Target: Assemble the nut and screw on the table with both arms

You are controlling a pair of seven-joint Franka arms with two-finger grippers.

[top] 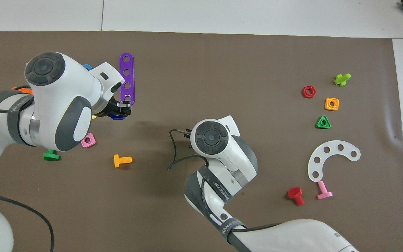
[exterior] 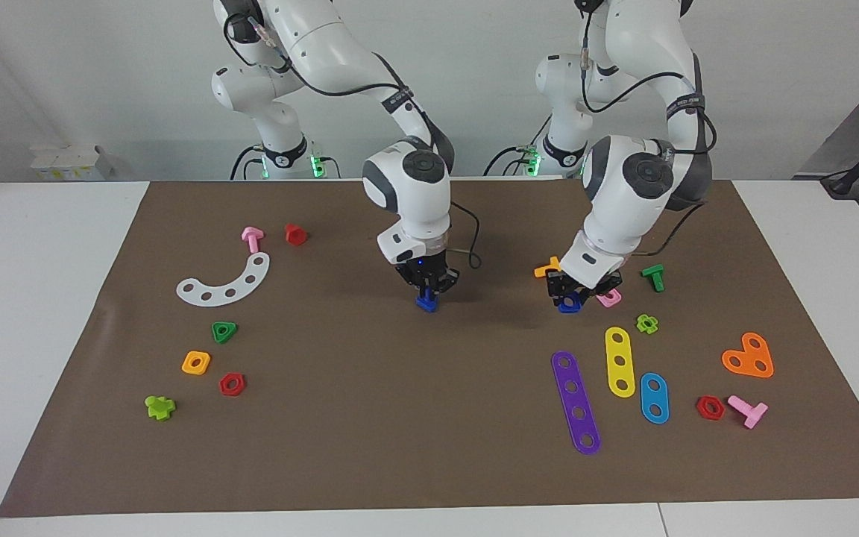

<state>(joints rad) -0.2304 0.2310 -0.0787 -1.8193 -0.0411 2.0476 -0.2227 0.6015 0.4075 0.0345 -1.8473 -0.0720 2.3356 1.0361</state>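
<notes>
My right gripper point(exterior: 427, 292) points down over the middle of the brown mat on the table point(exterior: 370, 432). It is shut on a small dark-blue piece, the screw point(exterior: 426, 303), held just above the mat. In the overhead view the right wrist hides both. My left gripper point(exterior: 575, 292) is well above the mat toward the left arm's end, shut on a dark-blue piece with a hole, the nut point(exterior: 569, 304). In the overhead view the left gripper point(top: 120, 111) and the nut point(top: 117, 117) show at the near end of a purple strip.
A pink nut point(exterior: 609, 299), an orange bolt point(exterior: 546, 267) and a dark-green bolt point(exterior: 653, 277) lie close around the left gripper. Purple point(exterior: 576, 403), yellow point(exterior: 620, 361) and blue point(exterior: 654, 397) strips lie farther out. A white arc point(exterior: 225, 283) and several small parts lie toward the right arm's end.
</notes>
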